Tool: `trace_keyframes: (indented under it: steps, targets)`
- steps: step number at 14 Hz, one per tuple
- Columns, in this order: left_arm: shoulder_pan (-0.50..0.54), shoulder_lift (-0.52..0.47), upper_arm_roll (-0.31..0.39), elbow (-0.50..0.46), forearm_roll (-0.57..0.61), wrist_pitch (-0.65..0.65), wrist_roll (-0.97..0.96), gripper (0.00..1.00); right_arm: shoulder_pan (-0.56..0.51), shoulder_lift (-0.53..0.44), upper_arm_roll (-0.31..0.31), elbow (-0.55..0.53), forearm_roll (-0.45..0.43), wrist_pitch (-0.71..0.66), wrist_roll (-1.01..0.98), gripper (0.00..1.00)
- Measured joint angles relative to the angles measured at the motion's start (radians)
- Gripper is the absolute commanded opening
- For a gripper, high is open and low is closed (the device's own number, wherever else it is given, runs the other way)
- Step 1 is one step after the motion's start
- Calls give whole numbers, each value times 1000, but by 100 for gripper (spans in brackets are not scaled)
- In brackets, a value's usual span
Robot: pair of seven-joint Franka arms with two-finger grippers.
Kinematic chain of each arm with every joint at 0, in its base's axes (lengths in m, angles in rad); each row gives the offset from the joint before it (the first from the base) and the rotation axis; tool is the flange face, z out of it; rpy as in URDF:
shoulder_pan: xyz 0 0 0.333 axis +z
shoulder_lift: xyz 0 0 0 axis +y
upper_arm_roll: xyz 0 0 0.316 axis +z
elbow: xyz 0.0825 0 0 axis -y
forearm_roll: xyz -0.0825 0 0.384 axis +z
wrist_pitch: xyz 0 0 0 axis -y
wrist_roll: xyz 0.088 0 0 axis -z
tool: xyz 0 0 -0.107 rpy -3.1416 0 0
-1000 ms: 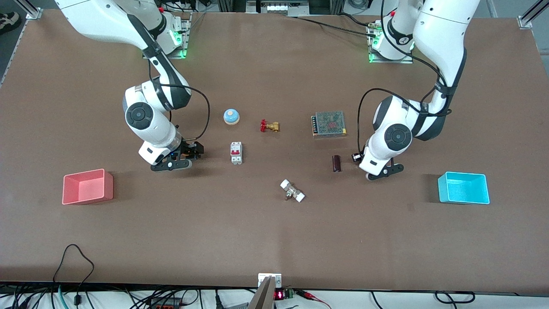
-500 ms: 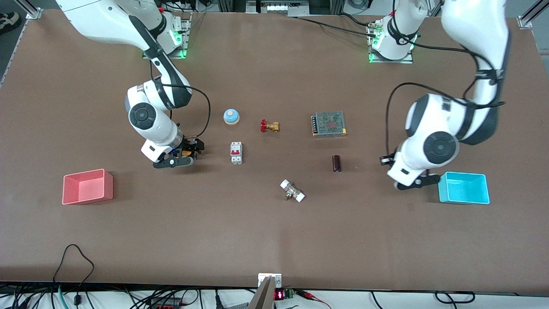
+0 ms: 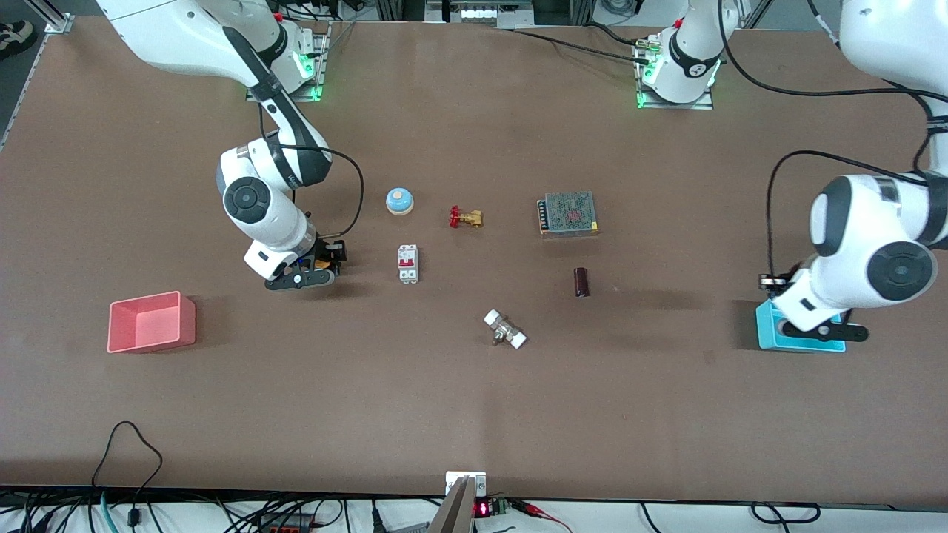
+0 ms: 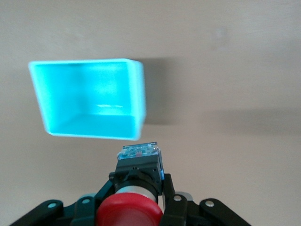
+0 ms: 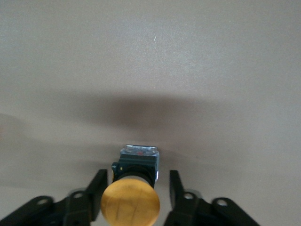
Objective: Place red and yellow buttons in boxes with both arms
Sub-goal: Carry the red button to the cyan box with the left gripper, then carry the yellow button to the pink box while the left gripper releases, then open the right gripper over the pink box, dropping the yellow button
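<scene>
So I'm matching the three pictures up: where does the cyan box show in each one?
Front view: the cyan box sits at the left arm's end of the table, mostly covered by the left gripper.
Left wrist view: it fills the upper part, its inside bare, past the red button.
Right wrist view: not in it.
Shared landmark: the brown table.

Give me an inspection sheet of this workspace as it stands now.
Surface: brown table, flat.
Job's things: red-capped button in left claw, near cyan plastic bin; yellow-capped button between right claw's jaws; salmon pink bin holds nothing.
Clutter: blue dome bell, brass valve, white breaker, metal mesh box, dark cylinder, white-ended fitting.
Grippers: left shut on red button, right still closing on yellow one.
Cables: black cables at table edge.
Surroundings: shoe, metal rails, equipment past the table.
</scene>
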Motion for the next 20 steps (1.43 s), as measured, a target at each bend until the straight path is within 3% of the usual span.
trace_keyframes:
  steps: [7,10,11,12,13,16,20]
  targets:
    - [149,141,-2,-63,3,312,189,12,-3,-5,0,10,-3,-5,-21,30]
    - [147,146,-12,-73,3,326,189,16,-65,-63,-4,96,-4,-163,-132,30]
    - [147,145,-13,-74,3,326,189,27,-100,-94,-6,138,-4,-235,-187,30]
    - [148,145,-13,-74,3,326,189,52,-135,-124,-9,179,-4,-300,-244,30]
    - [148,146,-13,-75,3,326,189,100,-166,-147,-17,220,-4,-354,-300,30]
    - [149,143,-13,-73,3,326,189,100,-224,-168,-69,322,22,-458,-444,30]
    - [147,72,-35,-51,3,243,190,100,-253,-121,-148,343,90,-437,-573,30]
